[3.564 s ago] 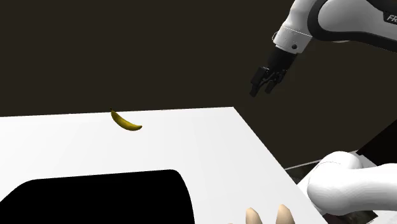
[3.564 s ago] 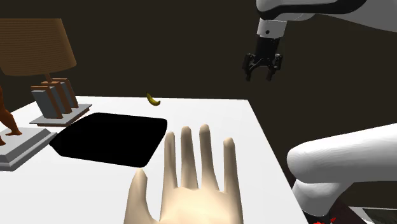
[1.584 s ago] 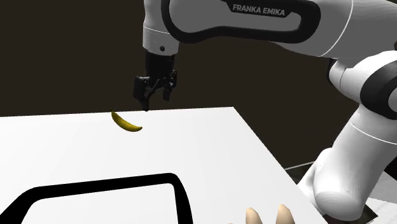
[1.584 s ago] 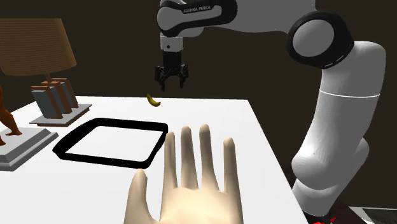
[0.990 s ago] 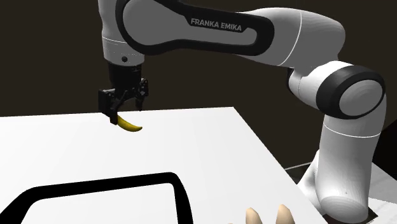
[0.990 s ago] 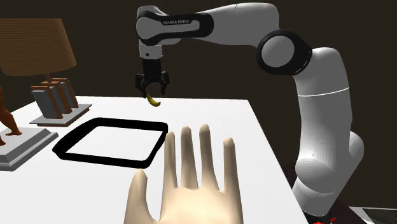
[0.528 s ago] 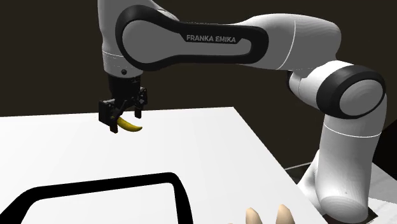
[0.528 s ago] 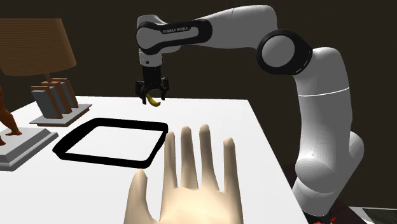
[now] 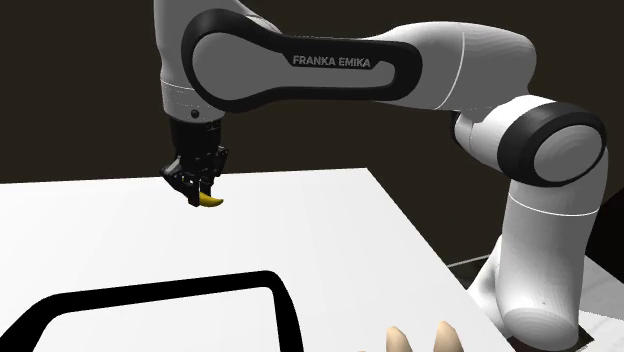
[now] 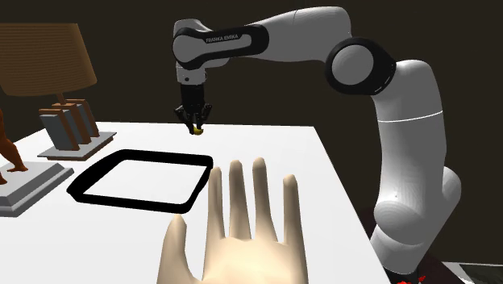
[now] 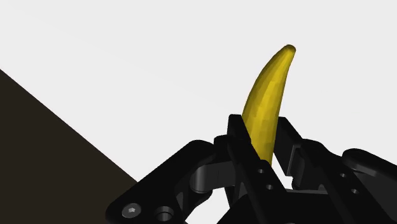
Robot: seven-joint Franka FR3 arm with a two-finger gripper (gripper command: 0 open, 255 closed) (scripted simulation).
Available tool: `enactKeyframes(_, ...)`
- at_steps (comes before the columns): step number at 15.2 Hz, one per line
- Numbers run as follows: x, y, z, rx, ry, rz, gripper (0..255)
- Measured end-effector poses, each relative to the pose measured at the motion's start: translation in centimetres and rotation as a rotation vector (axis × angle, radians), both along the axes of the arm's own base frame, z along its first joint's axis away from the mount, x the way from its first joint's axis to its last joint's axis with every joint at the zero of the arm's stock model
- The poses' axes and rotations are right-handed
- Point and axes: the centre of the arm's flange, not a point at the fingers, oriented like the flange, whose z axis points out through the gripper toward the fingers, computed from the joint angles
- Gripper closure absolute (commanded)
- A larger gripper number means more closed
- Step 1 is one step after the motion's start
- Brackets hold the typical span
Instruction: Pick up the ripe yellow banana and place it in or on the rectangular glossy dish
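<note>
Second exterior view, lower centre: a pale, matte hand model [image 10: 234,238] stands nearest, its wrist cut off by the bottom edge. In the shoulder view two of its fingertips [image 9: 400,340] rise above the lower edge.

Beyond it lies the dish [image 10: 187,196], a rounded rectangle with a glossy black rim and a flat white floor. In the shoulder view the dish [image 9: 287,310] runs off the lower left corner.

The table [image 10: 314,169] is smooth, plain white, and ends in a straight far edge.

At the left of the second exterior view, a brown lampshade [image 10: 44,52] is cropped by the left edge. Upright books [image 10: 72,125] sit in a grey holder. A brown figurine [image 10: 8,153] is mostly cut off and cannot be identified.

Farthest, near the table's far edge and upper left of centre in both exterior views, the black gripper [image 9: 197,192] points down with its fingers [image 11: 236,137] closed against the banana [image 11: 270,95]. The fruit is yellow, curved and tapering, with faintly faceted skin. Its pointed end projects past the fingertips, and the rest is hidden behind the gripper body. In the shoulder view a short yellow end [image 9: 210,201] shows. Whether the banana touches the table cannot be determined.
</note>
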Motion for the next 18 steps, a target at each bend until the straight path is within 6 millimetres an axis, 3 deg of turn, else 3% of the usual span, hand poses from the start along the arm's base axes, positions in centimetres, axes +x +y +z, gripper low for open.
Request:
enactKeyframes(8, 0.0, 0.0, 0.2, 0.000, 0.000, 0.000, 255)
enactKeyframes(18, 0.1, 0.0, 5.2, 0.000, 0.000, 0.000, 255)
